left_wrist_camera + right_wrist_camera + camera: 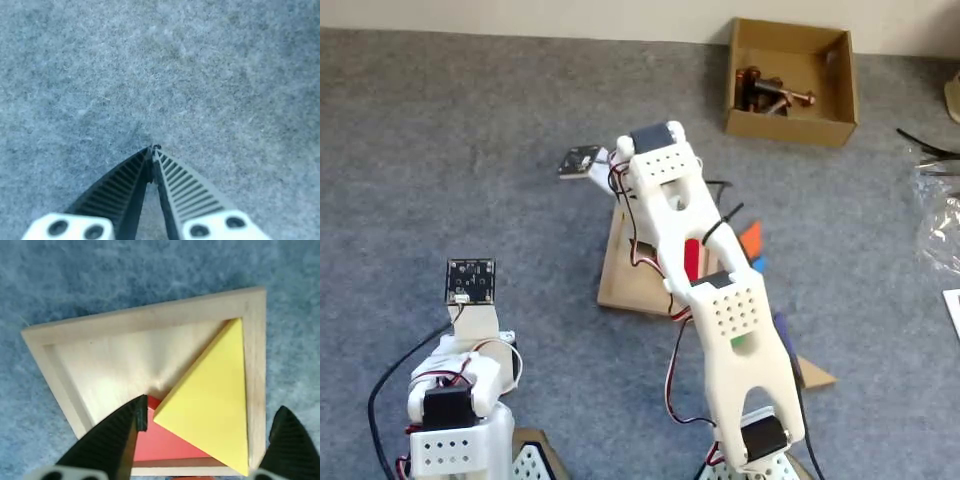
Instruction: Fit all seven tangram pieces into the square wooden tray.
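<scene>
Right tool (212, 410) hangs released, jaws straddling the yellow triangle (215, 390) lying in the tray (140, 315), long edge along one wall, red piece (165, 445) touching it. Left tool (152, 150) sits clenched, empty, over the bench (150, 60).

triangle (210, 395) lies in tray (150, 312) — against its wall.

A grey felt-like surface (450, 130) spreads across the whole scene. Toward its far right corner sits an open cardboard box (790, 128) holding a few brown and copper-coloured metal parts (770, 93). At the right edge lie thin black cables (925, 148) and crumpled clear plastic (938, 225).
</scene>
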### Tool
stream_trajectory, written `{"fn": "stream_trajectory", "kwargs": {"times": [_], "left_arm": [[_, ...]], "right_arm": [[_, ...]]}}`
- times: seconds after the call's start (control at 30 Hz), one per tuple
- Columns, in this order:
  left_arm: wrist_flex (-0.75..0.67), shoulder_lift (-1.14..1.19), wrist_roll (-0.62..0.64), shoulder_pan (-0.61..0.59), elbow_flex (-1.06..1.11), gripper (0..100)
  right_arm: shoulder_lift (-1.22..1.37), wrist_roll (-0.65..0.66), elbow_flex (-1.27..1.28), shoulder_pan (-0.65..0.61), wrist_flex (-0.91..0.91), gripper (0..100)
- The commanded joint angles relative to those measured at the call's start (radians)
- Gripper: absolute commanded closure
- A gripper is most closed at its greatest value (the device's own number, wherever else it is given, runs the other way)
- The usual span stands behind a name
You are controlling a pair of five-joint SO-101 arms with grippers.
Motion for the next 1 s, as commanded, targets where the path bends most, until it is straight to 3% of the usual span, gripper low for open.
{"fn": "stream_trajectory", "kwargs": {"times": [0.0, 0.3, 0.5, 0.77, 0.97], "left_arm": [[0.008, 0.007, 0.002, -0.008, 0.021, 100], [0.008, 0.007, 0.002, -0.008, 0.021, 100], [0.008, 0.007, 0.002, -0.008, 0.021, 100], [0.008, 0.007, 0.002, -0.008, 0.021, 100], [0.008, 0.007, 0.002, -0.008, 0.021, 100]], "right_arm": [[-0.085, -0.011, -0.076, 0.007, 0.013, 65.1], [-0.084, -0.176, -0.262, 0.008, 0.015, 65.2], [-0.084, -0.272, -0.254, 0.008, 0.016, 65.9], [-0.085, -0.354, -0.254, 0.024, 0.018, 88.2], [-0.14, -0.448, -0.213, 0.036, 0.018, 90.0]]}}
